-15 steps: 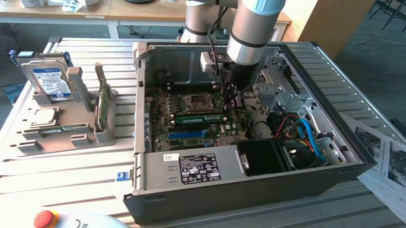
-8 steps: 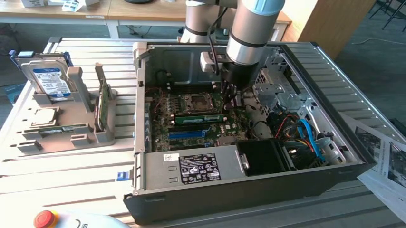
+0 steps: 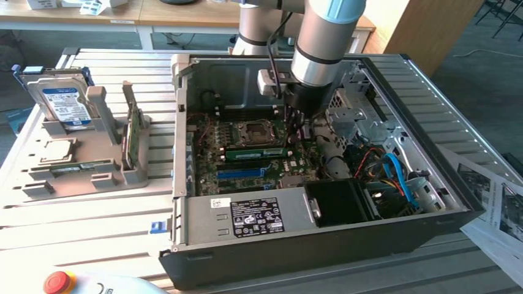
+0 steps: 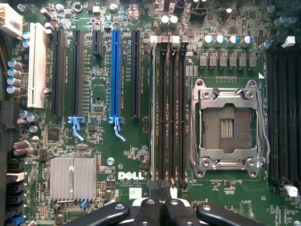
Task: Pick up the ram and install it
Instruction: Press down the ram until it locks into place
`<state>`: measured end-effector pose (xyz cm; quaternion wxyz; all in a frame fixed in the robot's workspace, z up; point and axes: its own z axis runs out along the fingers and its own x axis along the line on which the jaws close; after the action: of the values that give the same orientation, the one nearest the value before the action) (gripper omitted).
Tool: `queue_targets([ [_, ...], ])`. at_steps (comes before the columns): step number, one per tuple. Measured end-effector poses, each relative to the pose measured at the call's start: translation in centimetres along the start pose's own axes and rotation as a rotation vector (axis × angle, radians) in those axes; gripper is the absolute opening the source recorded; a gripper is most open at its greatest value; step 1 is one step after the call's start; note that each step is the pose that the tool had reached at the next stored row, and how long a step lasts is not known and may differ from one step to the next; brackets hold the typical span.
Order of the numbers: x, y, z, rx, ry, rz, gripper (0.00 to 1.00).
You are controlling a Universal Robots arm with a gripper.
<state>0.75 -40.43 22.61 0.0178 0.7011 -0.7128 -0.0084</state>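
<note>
While the open computer case (image 3: 327, 233) sits on a slatted table (image 3: 90, 226) near wooden desks (image 3: 188, 15), the gripper (image 4: 158, 207), jaws shut and empty, is down at the end of the seated ram (image 3: 255, 153).

The open computer case (image 3: 327, 202) leaves its whole top side free, and the arm (image 3: 323, 43) reaches down through it toward the motherboard (image 4: 117, 155). Inside, room is tight: the power supply (image 3: 245, 217) walls off the near side, the drive cage (image 3: 351, 119) and loose cables (image 3: 396, 171) crowd the exterior view's right. In the wrist view the closed claw (image 4: 160, 207) sits at the end of the black memory slots (image 4: 167, 108), hemmed between the CPU socket (image 4: 228, 125) and the blue expansion slot (image 4: 115, 75). A ram (image 3: 255, 153) stands in a slot beside the socket. Outside the case, the parts holder (image 3: 90, 153) with its hard drive (image 3: 61, 98) shares the slatted table.
</note>
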Motion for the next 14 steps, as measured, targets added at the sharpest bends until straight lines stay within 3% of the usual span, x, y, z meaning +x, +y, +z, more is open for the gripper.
queue_targets([
  [14, 0.0, -0.01, 0.13, 0.0, 0.0, 0.0, 0.11],
])
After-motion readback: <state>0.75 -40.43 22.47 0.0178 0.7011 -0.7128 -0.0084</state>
